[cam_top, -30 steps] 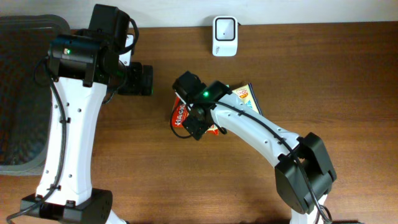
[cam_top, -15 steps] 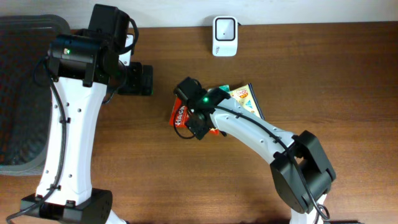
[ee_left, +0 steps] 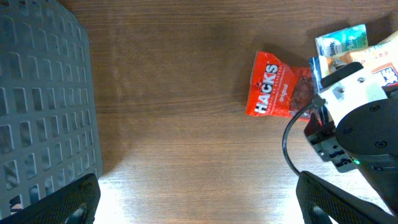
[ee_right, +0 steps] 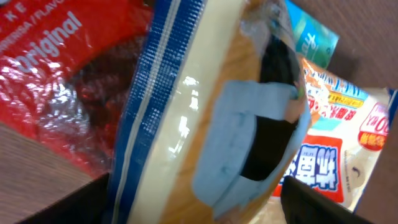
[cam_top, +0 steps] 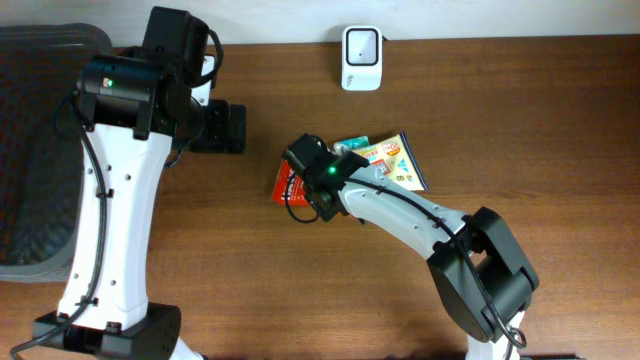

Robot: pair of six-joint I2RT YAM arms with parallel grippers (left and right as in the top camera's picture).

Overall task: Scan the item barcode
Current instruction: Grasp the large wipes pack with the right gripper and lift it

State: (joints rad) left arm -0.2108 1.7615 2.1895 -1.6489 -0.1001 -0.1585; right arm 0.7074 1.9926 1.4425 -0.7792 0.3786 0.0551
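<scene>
Red bag (ee_left: 270, 93), cream packet (ee_right: 180, 137) edged blue, grey gridded basket (ee_left: 43, 93).

The left arm (cam_top: 110, 190) is extended toward the back, and the left gripper (ee_left: 199, 204) is spread wide open. The right arm (cam_top: 400, 205) is reached leftward with the wrist lowered. The right gripper (ee_right: 199, 203) appears parted, though its closure cannot be judged.

Basket (cam_top: 30, 150) far left, scanner (cam_top: 361, 58) back ctr — Hacks bag (cam_top: 284, 184) left of packets (cam_top: 392, 160).

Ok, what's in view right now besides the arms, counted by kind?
Snack packets: 4 (red Hacks bag, blue-striped packet, teal packet, orange-and-white packet)
White scanner: 1
Grey basket: 1
Total: 6
</scene>
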